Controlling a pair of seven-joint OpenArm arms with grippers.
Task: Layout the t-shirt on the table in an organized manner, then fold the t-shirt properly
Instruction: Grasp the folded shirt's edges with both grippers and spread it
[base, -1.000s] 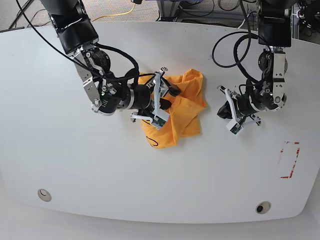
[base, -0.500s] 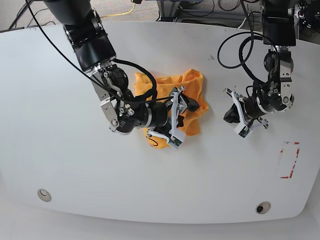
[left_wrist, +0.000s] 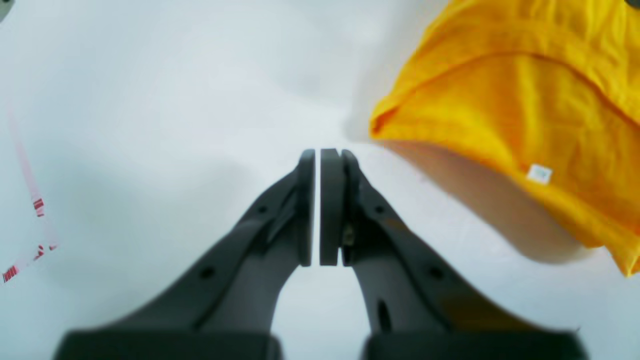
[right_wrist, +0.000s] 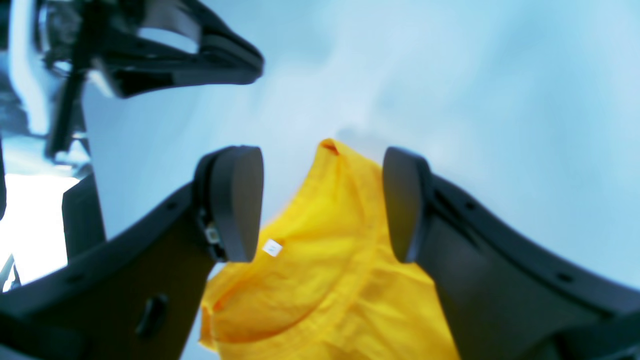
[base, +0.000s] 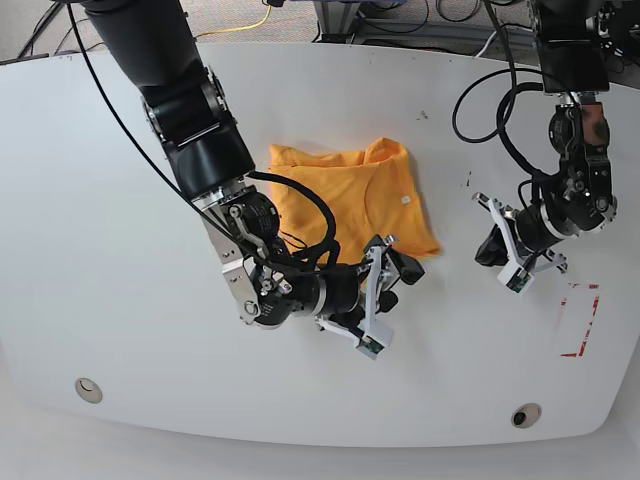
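Note:
The orange-yellow t-shirt (base: 350, 195) lies crumpled but partly spread on the white table (base: 120, 300), with one corner reaching toward the right. My right gripper (base: 400, 275) hovers at the shirt's near right edge. In the right wrist view this gripper (right_wrist: 320, 165) is open, and shirt cloth (right_wrist: 325, 260) with a small white label shows between and below the separated fingers, not pinched. My left gripper (base: 487, 250) is high above bare table to the right of the shirt. In the left wrist view it (left_wrist: 318, 152) is shut and holds nothing, with the shirt (left_wrist: 525, 100) up to its right.
A red-tape outline (base: 580, 320) marks the table at the right, also seen in the left wrist view as red tape (left_wrist: 30, 200). Two round grommets (base: 88, 390) (base: 526, 414) sit near the front edge. Cables and equipment lie beyond the far edge.
My right arm swept toward the front right and its jaws widened. The shirt now lies flatter and wider. My left gripper drifted right, still shut.

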